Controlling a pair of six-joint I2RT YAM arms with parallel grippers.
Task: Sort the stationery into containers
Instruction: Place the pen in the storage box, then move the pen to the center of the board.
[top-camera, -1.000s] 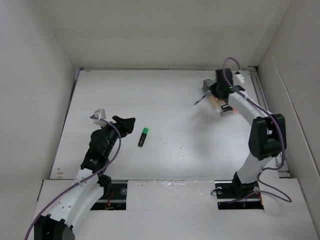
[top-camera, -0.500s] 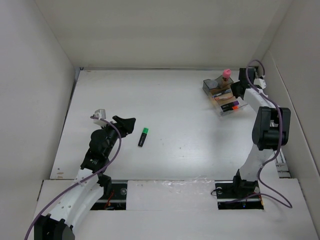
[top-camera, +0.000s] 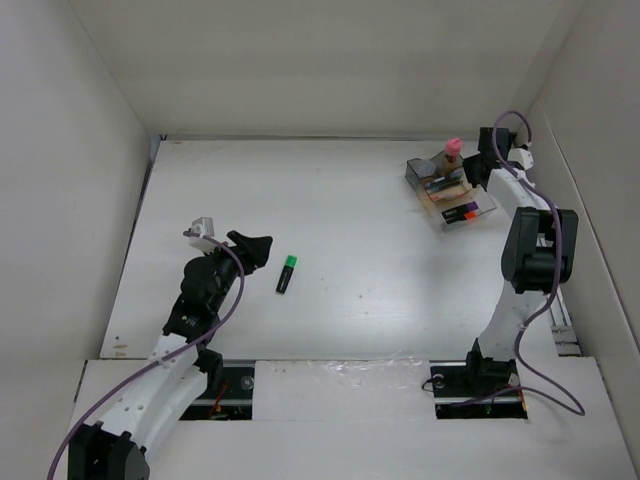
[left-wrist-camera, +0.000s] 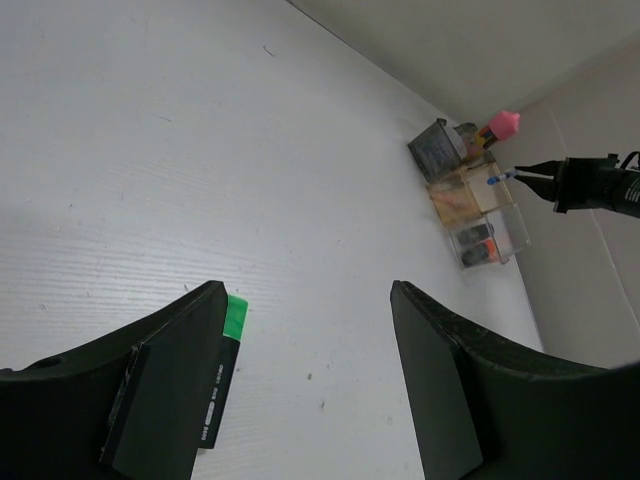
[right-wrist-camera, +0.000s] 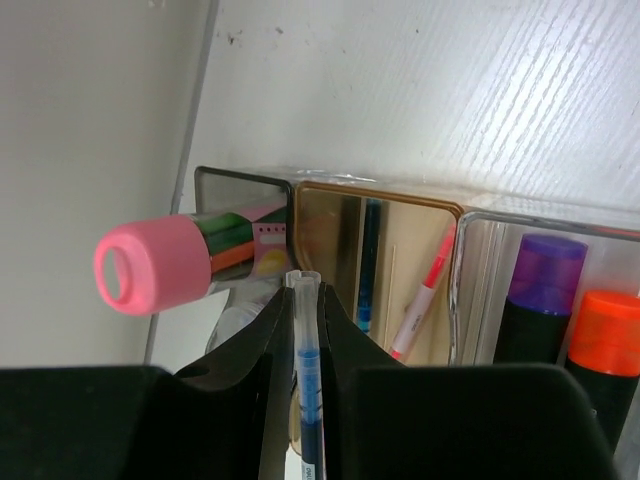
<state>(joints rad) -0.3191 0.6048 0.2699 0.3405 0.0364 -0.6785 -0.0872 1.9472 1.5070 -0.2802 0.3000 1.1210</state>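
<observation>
No wording can be read anywhere. The green-and-black highlighter (left-wrist-camera: 218, 380) lying on the desk (left-wrist-camera: 200, 150) has a small pale label on its black barrel, but the characters are too small to read. The blue pen (right-wrist-camera: 305, 360) shows faint print low on its barrel, blurred and cut off by the frame edge. The glue stick (right-wrist-camera: 150, 265) has a coloured wrapper with no readable letters.

1. Left pincer (left-wrist-camera: 305, 300): fingers spread, nothing between them.
2. Green-and-black highlighter (left-wrist-camera: 222, 360): flat on the white surface (left-wrist-camera: 200, 150), partly behind the left finger.
3. Organizer (left-wrist-camera: 470, 205): far corner, pink-capped glue stick (left-wrist-camera: 497, 127) inside.
4. Right pincer (left-wrist-camera: 560, 180): grips a thin blue pen (left-wrist-camera: 520, 176).
</observation>
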